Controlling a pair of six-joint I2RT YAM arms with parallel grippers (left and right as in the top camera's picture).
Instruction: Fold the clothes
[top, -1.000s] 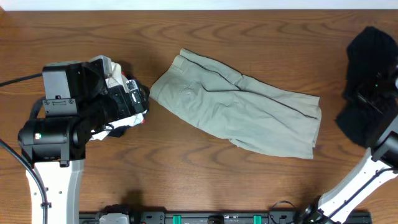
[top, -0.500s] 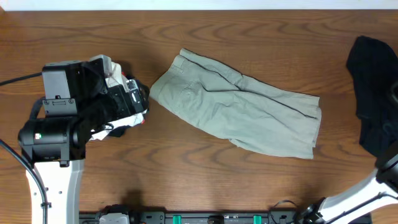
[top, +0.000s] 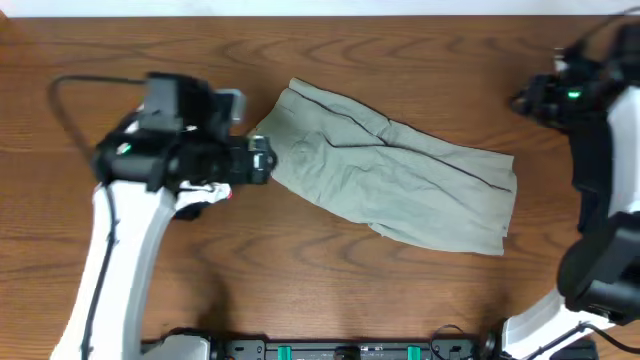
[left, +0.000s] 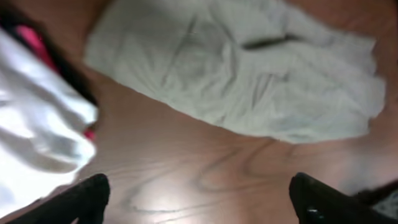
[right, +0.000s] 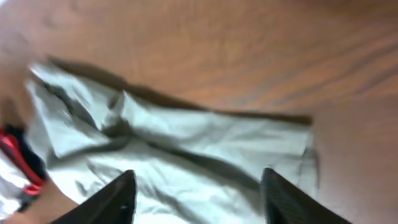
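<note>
Overhead and wrist views, read left to right. Within the last second the left arm has swung in from the 9 o'clock side. Its left gripper (left: 199, 183), fingers spread wide and holding nothing, now hangs just beside the waistband end of the shorts (top: 390, 175). A white-and-red cloth (top: 205, 192) lies partly under this arm at 9 o'clock, near the waistband. The shorts lie flat across the middle of the table (top: 330, 290), waistband toward 10 o'clock and leg hems toward 4 o'clock. They are already doubled lengthwise, it seems.

The right arm has lifted away from the 3 o'clock edge to about 1 o'clock. The right gripper (right: 198, 174) is likewise spread and empty, and looks down on the leg end. Both arms thus appear to be converging for a fold; nothing is grasped yet.

Bare wood stays open at 12 and 6 o'clock. Room is tightest at 9 o'clock, where the other cloth could be snagged.
</note>
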